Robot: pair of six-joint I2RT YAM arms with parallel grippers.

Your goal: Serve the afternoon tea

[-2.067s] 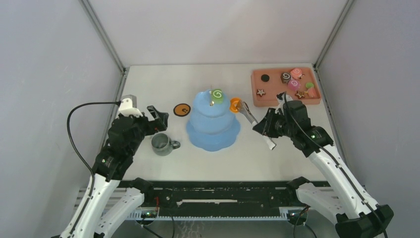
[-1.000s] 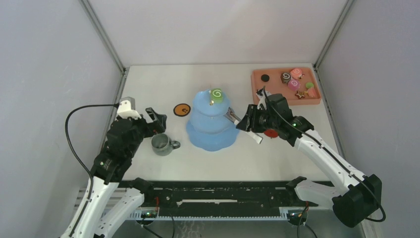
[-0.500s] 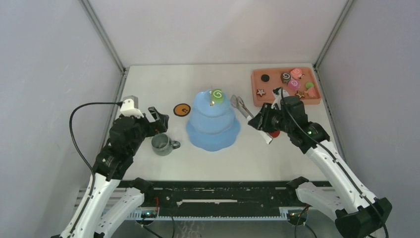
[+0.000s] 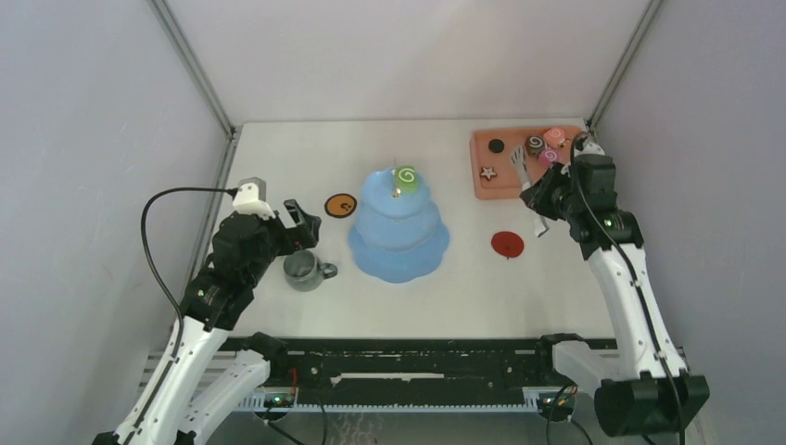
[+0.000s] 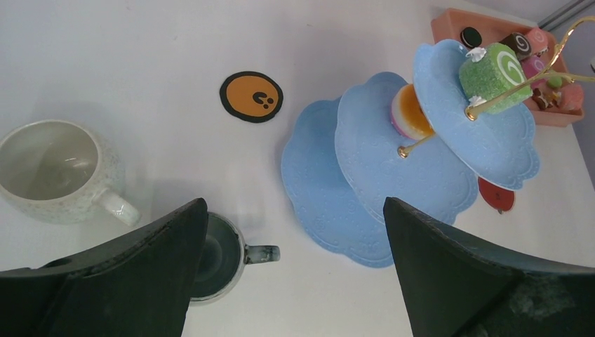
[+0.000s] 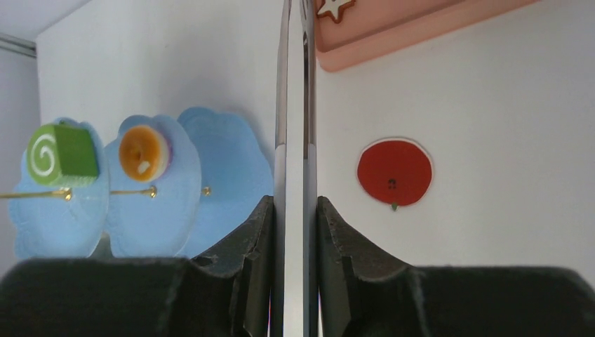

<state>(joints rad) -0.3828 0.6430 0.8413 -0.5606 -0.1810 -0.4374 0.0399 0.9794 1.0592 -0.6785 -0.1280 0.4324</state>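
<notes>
The light blue cake stand sits mid-table, already carrying a green swirl roll on top and an orange tart one tier down. To its right, the right gripper is clenched round the long tongs, tips over the pink tray, ready to fetch another pastry, I'd guess. To its left, the left gripper hangs spread wide above the grey-green mug.

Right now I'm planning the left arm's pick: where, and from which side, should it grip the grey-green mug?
Probably the rim, from above: the grey-green mug stands upright, mouth open, so one finger can go inside and one outside. Pinch the wall away from its handle, which points toward the cake stand.
</notes>
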